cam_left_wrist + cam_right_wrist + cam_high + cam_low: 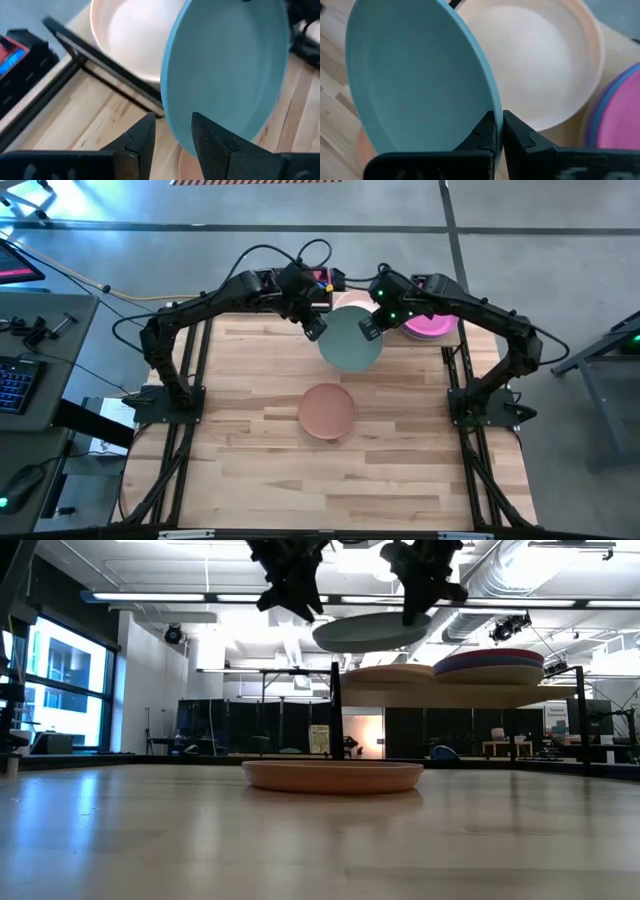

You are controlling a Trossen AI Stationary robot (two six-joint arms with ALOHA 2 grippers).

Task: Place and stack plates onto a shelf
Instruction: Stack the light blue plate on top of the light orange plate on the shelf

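Observation:
A mint plate (pixel 350 348) (pixel 370 632) hangs in the air above the table, just in front of the shelf (pixel 560 692). My right gripper (pixel 370 328) (pixel 498 132) is shut on its right rim. My left gripper (pixel 315 328) (pixel 173 137) is open at the plate's left rim; in the left wrist view the rim runs between its spread fingers, with a gap showing beside one finger. On the shelf sit a cream plate (pixel 350 302) (pixel 535 60) and a stack topped by a pink plate (pixel 432 327) (pixel 620 115). A terracotta plate (pixel 327 410) (pixel 333 776) rests on the tabletop. My right gripper pinches the mint plate's rim (pixel 487 107) at its right side between the two fingers, one on the upper face and one underneath, coming from above and slanting down. The plate is lifted clear of table and shelf, nearly level with a slight tilt.
The shelf's thin black frame (pixel 100 65) stands at the table's far edge, with posts (pixel 335 710) rising from the tabletop. The terracotta plate lies in the table's middle below the held plate. Bare wood (pixel 240 470) spreads toward the near edge.

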